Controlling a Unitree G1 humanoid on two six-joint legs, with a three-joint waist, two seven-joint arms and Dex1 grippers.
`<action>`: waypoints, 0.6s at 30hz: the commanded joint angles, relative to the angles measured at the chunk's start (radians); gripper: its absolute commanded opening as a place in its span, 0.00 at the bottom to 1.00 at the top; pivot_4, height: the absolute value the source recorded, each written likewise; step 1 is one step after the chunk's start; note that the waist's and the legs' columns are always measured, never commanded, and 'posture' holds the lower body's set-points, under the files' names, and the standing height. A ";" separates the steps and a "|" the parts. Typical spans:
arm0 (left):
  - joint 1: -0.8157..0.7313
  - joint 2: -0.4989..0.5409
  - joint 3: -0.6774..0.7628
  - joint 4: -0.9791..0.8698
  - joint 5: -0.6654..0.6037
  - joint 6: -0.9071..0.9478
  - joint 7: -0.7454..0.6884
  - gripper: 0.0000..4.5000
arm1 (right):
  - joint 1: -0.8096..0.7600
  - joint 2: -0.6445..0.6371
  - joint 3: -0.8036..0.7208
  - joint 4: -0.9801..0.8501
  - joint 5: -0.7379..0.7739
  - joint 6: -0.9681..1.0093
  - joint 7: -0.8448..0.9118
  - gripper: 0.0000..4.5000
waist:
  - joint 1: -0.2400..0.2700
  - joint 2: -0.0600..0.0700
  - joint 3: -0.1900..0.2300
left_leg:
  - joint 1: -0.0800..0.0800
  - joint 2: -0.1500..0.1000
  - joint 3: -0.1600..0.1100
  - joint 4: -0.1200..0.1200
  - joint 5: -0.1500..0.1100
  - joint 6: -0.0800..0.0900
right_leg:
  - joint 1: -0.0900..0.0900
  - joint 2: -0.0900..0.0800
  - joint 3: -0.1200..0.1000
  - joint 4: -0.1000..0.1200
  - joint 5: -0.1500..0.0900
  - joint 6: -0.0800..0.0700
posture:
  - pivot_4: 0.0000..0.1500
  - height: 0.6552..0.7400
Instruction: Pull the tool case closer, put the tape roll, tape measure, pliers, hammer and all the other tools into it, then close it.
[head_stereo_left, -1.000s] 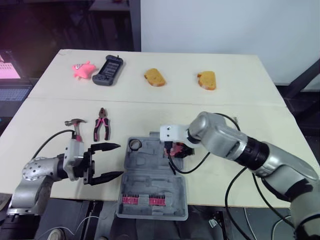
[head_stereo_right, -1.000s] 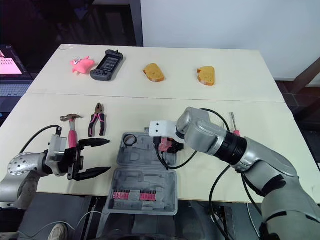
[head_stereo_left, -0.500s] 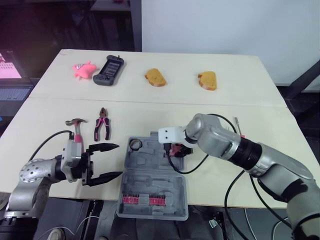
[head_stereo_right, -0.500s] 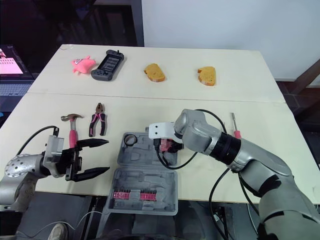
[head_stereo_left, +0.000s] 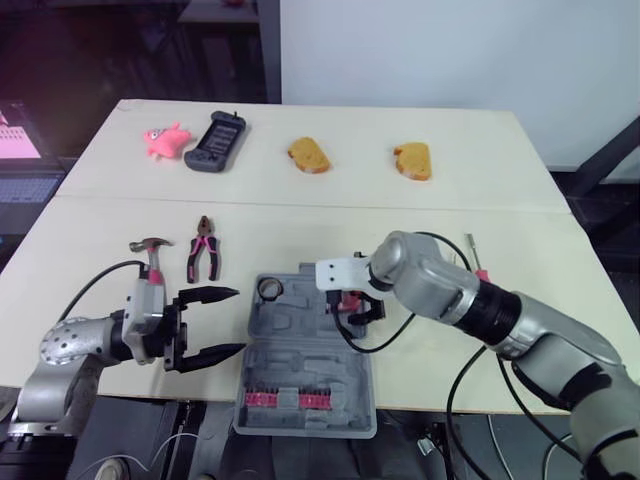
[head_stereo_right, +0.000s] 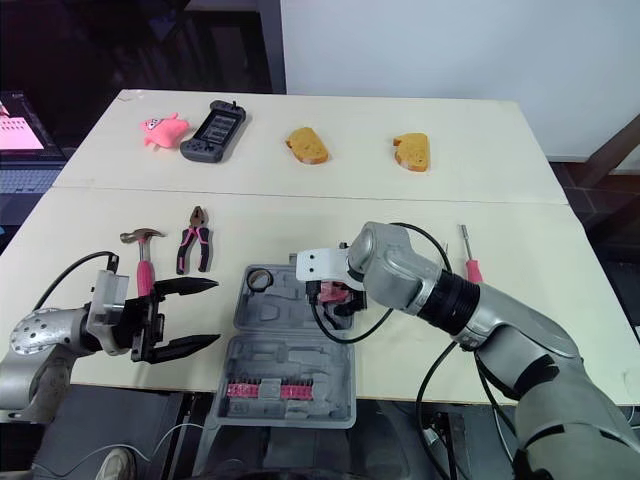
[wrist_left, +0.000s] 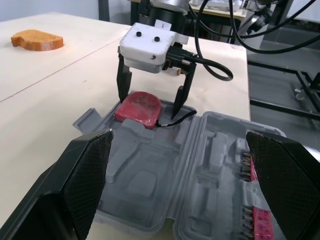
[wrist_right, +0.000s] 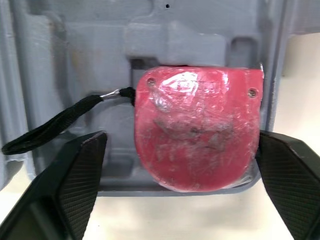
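The grey tool case (head_stereo_left: 300, 350) lies open at the table's near edge. A red tape measure (wrist_right: 197, 130) rests in its far right corner, black strap trailing. My right gripper (head_stereo_left: 352, 305) hangs over it, open, one finger on each side (wrist_left: 149, 109). A black tape roll (head_stereo_left: 270, 289) sits in the case's far left corner. The hammer (head_stereo_left: 153, 252) and pink-handled pliers (head_stereo_left: 204, 250) lie on the table left of the case. A screwdriver (head_stereo_left: 474, 258) lies to the right. My left gripper (head_stereo_left: 240, 320) is open beside the case's left edge, holding nothing.
A row of red-held bits (head_stereo_left: 290, 401) fills the near half of the case. Along the far side of the table lie a pink toy (head_stereo_left: 165, 138), a black game controller (head_stereo_left: 214, 140) and two bread pieces (head_stereo_left: 308, 154) (head_stereo_left: 413, 160).
The right gripper has shifted slightly left and down over the case corner, and the tape measure now lies in the case between spread fingers. The left arm has not moved.
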 joint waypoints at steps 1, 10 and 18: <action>0.004 0.007 0.006 -0.036 -0.014 0.008 -0.004 1.00 | -0.003 -0.016 -0.046 -0.060 0.004 0.027 0.014 1.00 | 0.001 0.000 0.000 | 0.000 0.000 0.000 0.000 0.000 0.000 | 0.000 0.000 0.000 0.000 0.000 0.000 | 1.00 0.99; 0.004 0.008 0.007 -0.042 -0.013 0.024 -0.008 1.00 | 0.052 -0.076 -0.303 -0.222 0.139 0.136 0.024 1.00 | 0.003 0.000 0.000 | 0.000 0.000 0.000 -0.002 0.000 0.000 | 0.000 0.000 0.000 0.000 0.000 0.000 | 1.00 0.99; -0.006 0.006 0.006 -0.035 -0.009 0.029 -0.008 1.00 | 0.260 -0.064 -0.517 -0.327 0.252 0.109 -0.078 1.00 | 0.004 0.000 0.000 | 0.000 0.000 -0.001 -0.001 0.000 0.000 | 0.001 0.000 0.000 0.000 0.000 0.000 | 1.00 0.99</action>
